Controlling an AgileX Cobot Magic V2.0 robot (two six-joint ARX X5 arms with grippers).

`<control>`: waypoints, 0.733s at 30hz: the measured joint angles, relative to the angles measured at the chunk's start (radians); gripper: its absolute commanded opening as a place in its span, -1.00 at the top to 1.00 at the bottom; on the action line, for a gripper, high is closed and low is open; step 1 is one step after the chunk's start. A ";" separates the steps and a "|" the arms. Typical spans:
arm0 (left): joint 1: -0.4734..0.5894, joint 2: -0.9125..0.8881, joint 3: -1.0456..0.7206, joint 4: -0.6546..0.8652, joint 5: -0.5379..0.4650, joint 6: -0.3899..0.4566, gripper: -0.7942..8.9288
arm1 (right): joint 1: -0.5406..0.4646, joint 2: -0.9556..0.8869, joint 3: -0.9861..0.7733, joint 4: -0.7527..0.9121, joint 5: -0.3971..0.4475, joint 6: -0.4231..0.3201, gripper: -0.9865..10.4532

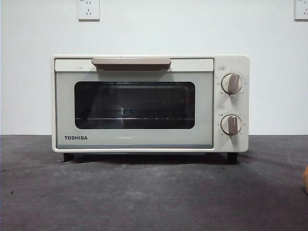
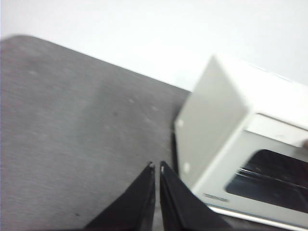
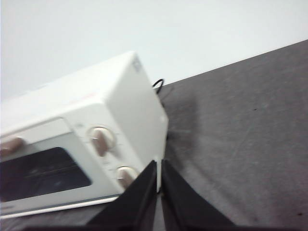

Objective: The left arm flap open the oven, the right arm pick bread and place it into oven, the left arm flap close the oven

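Both tools, left tool [image 2: 157,166] and right tool [image 3: 158,162], hang pinched closed and empty above the table [image 1: 144,192]. TOSHIBA oven [image 1: 150,103] door's closed, with a sliver of bread [image 1: 305,179] at the far right edge.

Two wall sockets [image 1: 88,9], grey table [image 1: 144,197]

TOSHIBA on oven [image 1: 144,103] door

Left gripper [image 2: 155,166] jaws together, tips nearly touching, only a thin slit between them, holding nothing. Right gripper [image 3: 159,162] same: jaws closed to a narrow slit, nothing held. Both held above the surface (neither arm shows in the front view).
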 measured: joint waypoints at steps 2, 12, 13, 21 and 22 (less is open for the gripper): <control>-0.005 0.064 0.066 -0.040 0.040 -0.001 0.80 | 0.000 0.043 0.071 -0.048 -0.039 0.003 0.81; -0.074 0.341 0.426 -0.183 0.237 0.089 0.80 | 0.000 0.286 0.412 -0.266 -0.240 -0.093 0.81; -0.086 0.365 0.464 -0.204 0.260 0.102 0.80 | 0.000 0.311 0.446 -0.286 -0.264 -0.117 0.81; -0.190 0.505 0.658 -0.394 0.458 0.215 0.80 | 0.037 0.436 0.603 -0.359 -0.421 -0.264 0.81; -0.202 0.510 0.668 -0.405 0.460 0.222 0.80 | 0.048 0.439 0.607 -0.359 -0.430 -0.271 0.81</control>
